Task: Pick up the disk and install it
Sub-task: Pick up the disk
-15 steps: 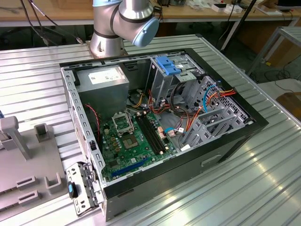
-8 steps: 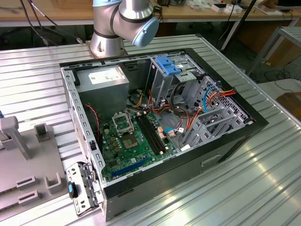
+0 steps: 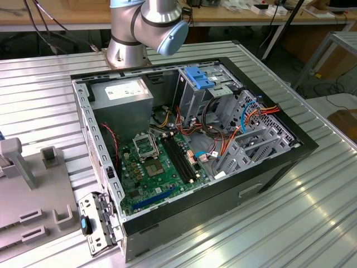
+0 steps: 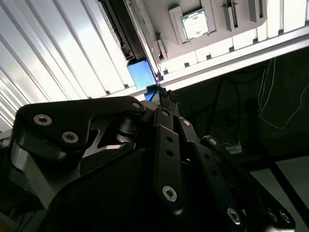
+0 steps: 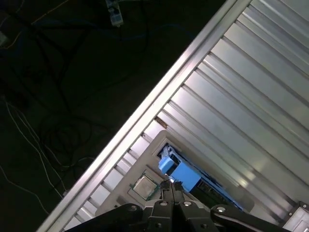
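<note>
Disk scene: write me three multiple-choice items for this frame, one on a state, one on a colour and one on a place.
1. How does the case stand?
A. closed up
B. upside down
C. open, with its inside showing

2. What colour frames the disk?
A. blue
B. red
C. yellow

3. Where is the gripper?
A. deep inside the case
B. right at the disk, near the tray that holds a chip
C. far off from the disk

Answers:
1 C: the exterior view looks straight into the case.
2 A: both wrist views show bright blue plastic at the disk's end.
3 B: in both wrist views the gripper's tip sits against the blue frame, with the chip close by.
</note>
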